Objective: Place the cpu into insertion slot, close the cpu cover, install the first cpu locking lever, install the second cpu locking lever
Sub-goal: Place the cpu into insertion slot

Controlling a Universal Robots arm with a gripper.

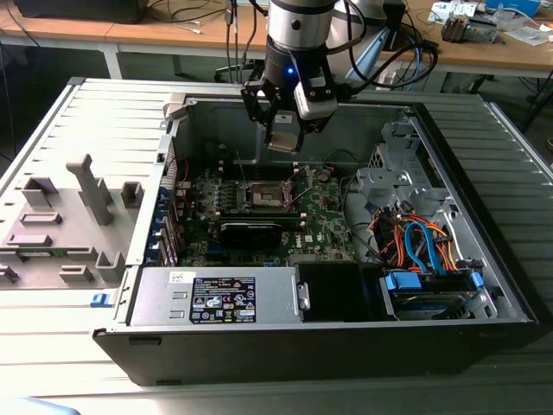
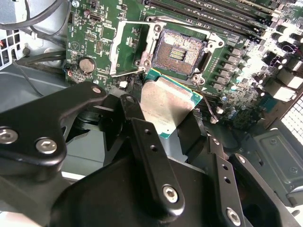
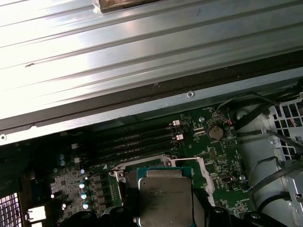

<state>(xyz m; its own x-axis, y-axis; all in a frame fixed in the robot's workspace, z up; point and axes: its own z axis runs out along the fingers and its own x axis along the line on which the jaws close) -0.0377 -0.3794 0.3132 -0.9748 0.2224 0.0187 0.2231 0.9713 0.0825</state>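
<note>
A grey ribbed metal tabletop [image 1: 95,121] spreads across the exterior view under bright, even light. Behind it stand light wooden desks [image 1: 155,35] on white legs [image 1: 111,62], with cables [image 1: 232,39] hanging over their edge and dark floor [image 1: 43,65] beneath.

The exterior view looks down from above and well back at the whole open computer case [image 1: 302,341], with the arm [image 1: 298,35] at its far side. Both wrist views sit close over the motherboard [image 2: 97,45] [image 3: 213,156], facing down from different sides. They share the cpu [image 2: 170,106] [image 3: 164,201] and the coin battery [image 2: 86,65] [image 3: 215,132].
</note>
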